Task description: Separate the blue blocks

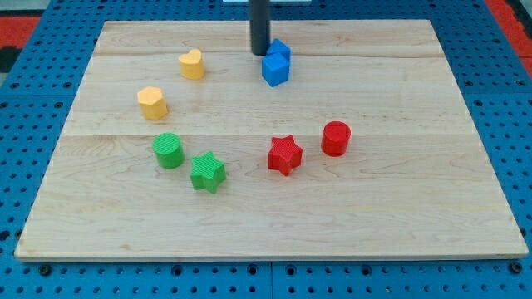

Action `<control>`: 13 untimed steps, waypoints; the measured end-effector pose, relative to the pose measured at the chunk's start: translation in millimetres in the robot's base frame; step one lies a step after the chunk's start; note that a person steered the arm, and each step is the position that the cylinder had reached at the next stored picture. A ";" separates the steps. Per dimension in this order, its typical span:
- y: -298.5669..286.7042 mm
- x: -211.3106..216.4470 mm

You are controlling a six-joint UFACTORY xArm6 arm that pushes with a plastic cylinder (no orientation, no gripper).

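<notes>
Two blue blocks touch each other near the view's top centre: a blue cube [275, 70] in front and a second blue block [281, 51] just behind it, partly hidden, its shape unclear. My tip [260, 54] comes down from the view's top as a dark rod and rests on the board right at the left side of the rear blue block, touching or nearly touching it.
On the wooden board [416, 208] lie a yellow heart [192, 64], a yellow hexagon block [152, 102], a green cylinder [168, 150], a green star [207, 172], a red star [284, 154] and a red cylinder [336, 138]. A blue pegboard surrounds the board.
</notes>
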State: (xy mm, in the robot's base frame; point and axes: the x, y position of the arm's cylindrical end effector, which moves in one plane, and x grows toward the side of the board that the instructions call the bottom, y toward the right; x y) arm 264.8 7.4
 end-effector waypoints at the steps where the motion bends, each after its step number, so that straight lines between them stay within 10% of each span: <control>1: -12.7 27.2; 4: 15.7 85.1; 7: 63.5 31.7; 10: 98.9 71.8; 13: 83.2 -23.4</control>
State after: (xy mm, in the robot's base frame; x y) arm 241.4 90.5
